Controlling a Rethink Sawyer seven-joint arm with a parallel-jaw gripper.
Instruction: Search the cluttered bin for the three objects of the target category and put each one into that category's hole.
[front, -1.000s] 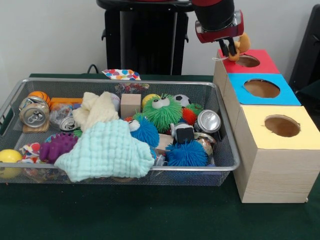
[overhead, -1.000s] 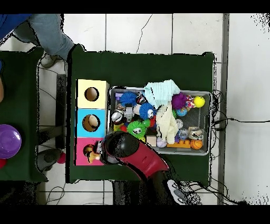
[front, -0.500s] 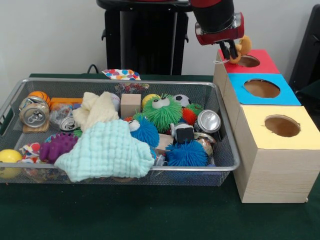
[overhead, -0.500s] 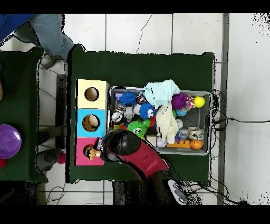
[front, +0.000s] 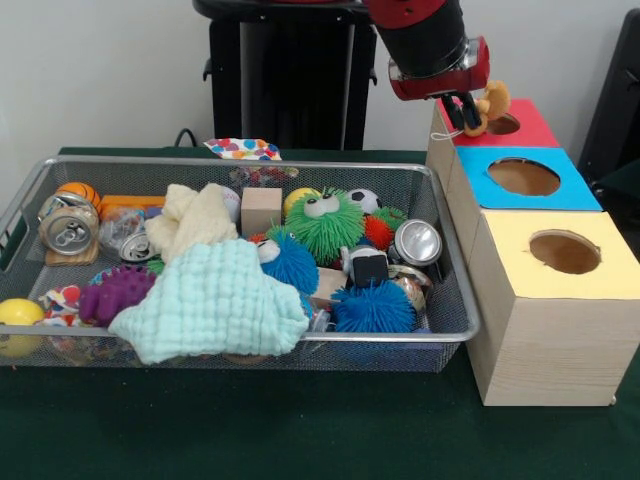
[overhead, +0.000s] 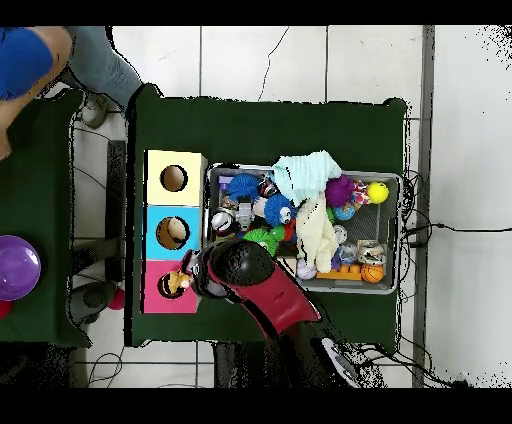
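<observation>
My gripper (front: 466, 113) is shut on a small orange plush animal (front: 491, 99) and holds it just above the near-left edge of the red-faced round hole (front: 505, 124) of the pale wooden box. In the overhead view the plush (overhead: 178, 281) hangs over the red face (overhead: 158, 299), with the arm's head beside it. The silver wire mesh bin (front: 240, 161) lies left of the boxes, full of clutter. A pale yellow soft thing (front: 195, 220) lies in it, left of centre; it also shows in the overhead view (overhead: 318, 235).
The blue-faced hole (front: 523, 176) and yellow-faced hole (front: 565, 251) stand nearer the camera than the red one. The bin holds spiky puffer balls (front: 325, 222), a mint cloth (front: 215, 300), cans (front: 68, 230) and small balls. A person (overhead: 40, 55) stands at the overhead view's top left.
The gripper with the orange plush has shifted slightly, staying over the red face by the hole. The person at the overhead view's top left has leaned further in.
</observation>
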